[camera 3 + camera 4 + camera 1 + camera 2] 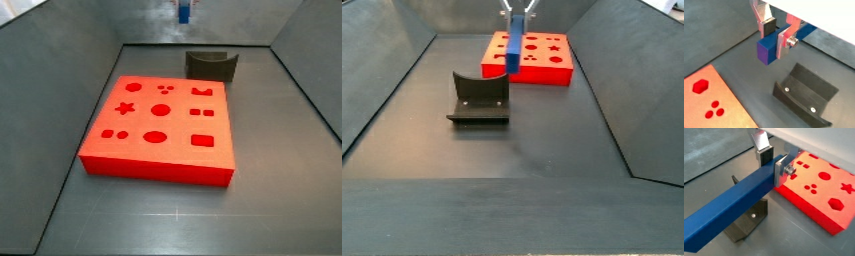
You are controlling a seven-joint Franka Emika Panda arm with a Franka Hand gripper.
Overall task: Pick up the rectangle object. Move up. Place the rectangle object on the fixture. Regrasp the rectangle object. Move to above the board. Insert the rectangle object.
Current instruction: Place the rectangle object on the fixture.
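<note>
My gripper point(776, 34) is shut on the rectangle object point(769, 51), a long thin blue block that sticks out level from the fingers and is clear of the floor. It shows along its length in a wrist view point(731, 210). In a side view the gripper point(516, 8) is high up, with the block point(512, 50) held near the fixture point(478, 98) and the board point(532, 58). In a side view the gripper point(185, 8) is above the dark fixture point(211, 66). The red board point(160, 125) lies flat with shaped cut-outs. Fixture point(807, 92) and board point(711, 100) lie below the block.
Grey sloping walls point(382, 80) surround the dark floor point(516, 150). The fixture point(747, 223) stands right beside the board's point(821, 183) short edge.
</note>
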